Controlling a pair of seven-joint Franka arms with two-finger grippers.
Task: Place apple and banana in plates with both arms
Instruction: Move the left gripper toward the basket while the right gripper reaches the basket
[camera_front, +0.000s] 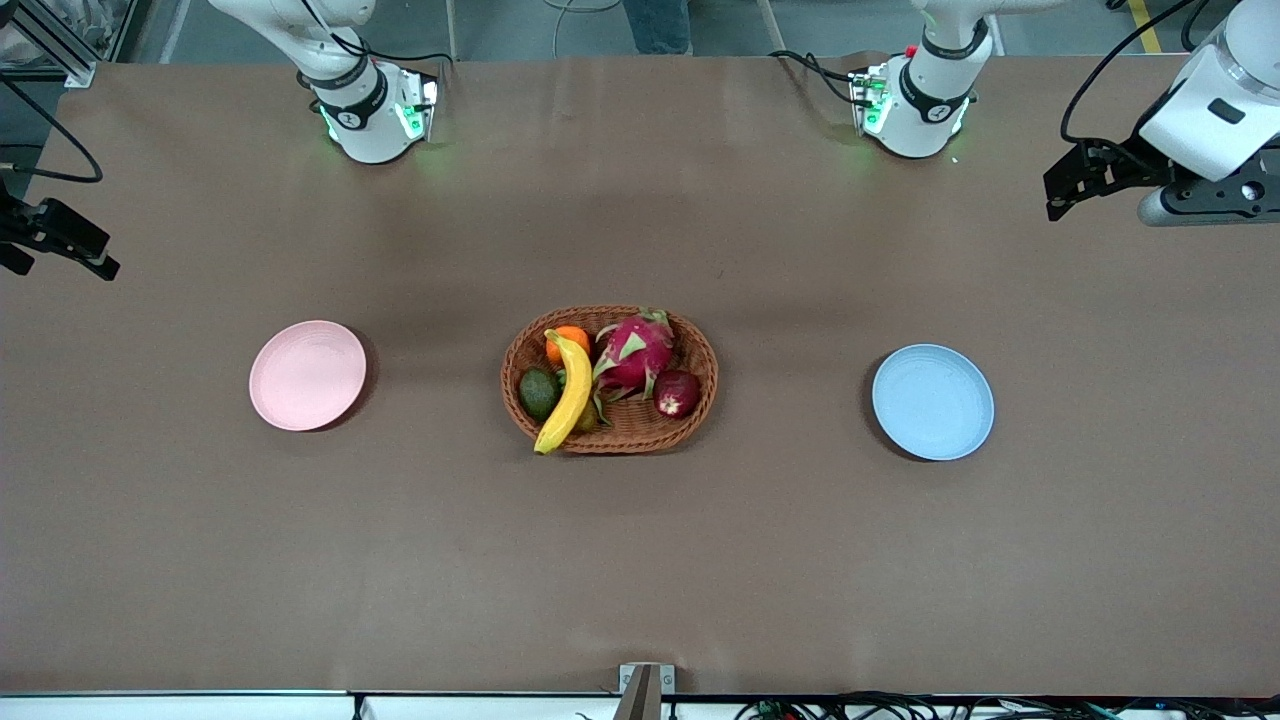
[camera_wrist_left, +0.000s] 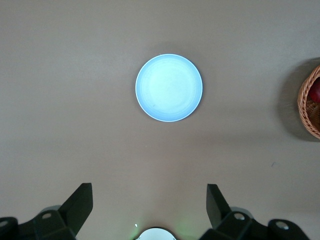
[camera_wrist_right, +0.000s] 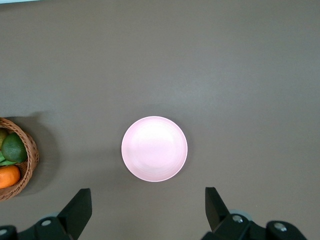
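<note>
The yellow banana and the dark red apple lie in a brown wicker basket at the middle of the table. The pink plate sits bare toward the right arm's end, the blue plate bare toward the left arm's end. My left gripper hangs high over bare table at its end, open and holding nothing. It looks down on the blue plate and the basket's edge. My right gripper hovers open over its own end, above the pink plate.
The basket also holds a pink dragon fruit, an orange and a dark green avocado. The two arm bases stand along the table's edge farthest from the front camera. Bare brown tabletop surrounds both plates.
</note>
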